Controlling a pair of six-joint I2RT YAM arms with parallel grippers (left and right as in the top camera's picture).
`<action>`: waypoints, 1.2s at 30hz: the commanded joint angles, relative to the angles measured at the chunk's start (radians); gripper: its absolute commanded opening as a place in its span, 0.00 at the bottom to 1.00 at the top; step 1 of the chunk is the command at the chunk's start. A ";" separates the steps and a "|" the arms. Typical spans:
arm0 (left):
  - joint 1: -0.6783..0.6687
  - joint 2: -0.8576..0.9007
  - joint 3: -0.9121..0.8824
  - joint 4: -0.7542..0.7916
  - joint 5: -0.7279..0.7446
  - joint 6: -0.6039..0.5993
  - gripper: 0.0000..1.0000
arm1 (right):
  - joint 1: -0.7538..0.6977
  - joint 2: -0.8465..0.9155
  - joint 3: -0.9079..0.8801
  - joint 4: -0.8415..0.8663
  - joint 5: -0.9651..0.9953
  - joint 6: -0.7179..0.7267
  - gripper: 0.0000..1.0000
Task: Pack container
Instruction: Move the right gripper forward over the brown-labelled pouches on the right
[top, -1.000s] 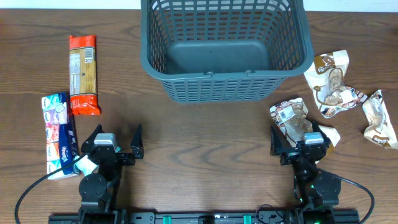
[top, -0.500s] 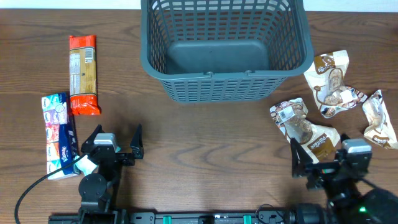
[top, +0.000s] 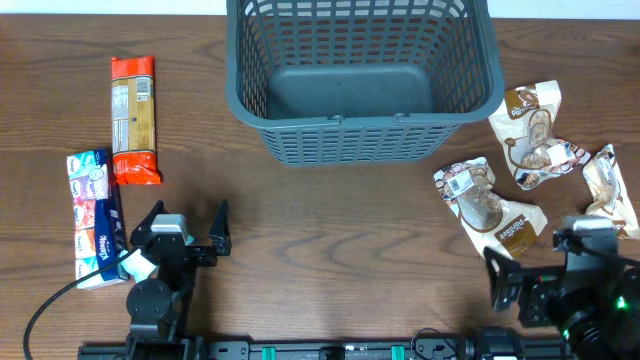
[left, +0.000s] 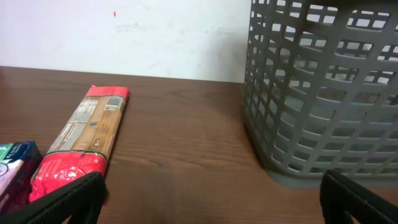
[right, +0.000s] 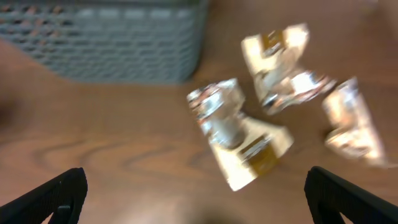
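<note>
At the back sits the empty basket, and left gripper and right gripper are wide open, holding nothing, so the right should come straight down on the middle of the nearest snack.

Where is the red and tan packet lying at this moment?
In the overhead view, the red packet lies flat on the table's left side, well left of the basket, its near end alongside the tissue pack.
</note>
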 joint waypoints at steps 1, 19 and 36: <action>-0.004 -0.007 -0.017 -0.035 -0.008 -0.002 0.99 | -0.007 0.047 0.019 0.037 0.164 -0.190 0.99; -0.004 -0.007 -0.017 -0.036 -0.010 -0.002 0.99 | -0.136 0.648 0.023 0.198 0.165 -0.568 0.99; -0.004 0.044 -0.017 -0.036 -0.092 -0.001 0.99 | -0.357 0.765 -0.062 0.241 -0.137 -0.839 0.97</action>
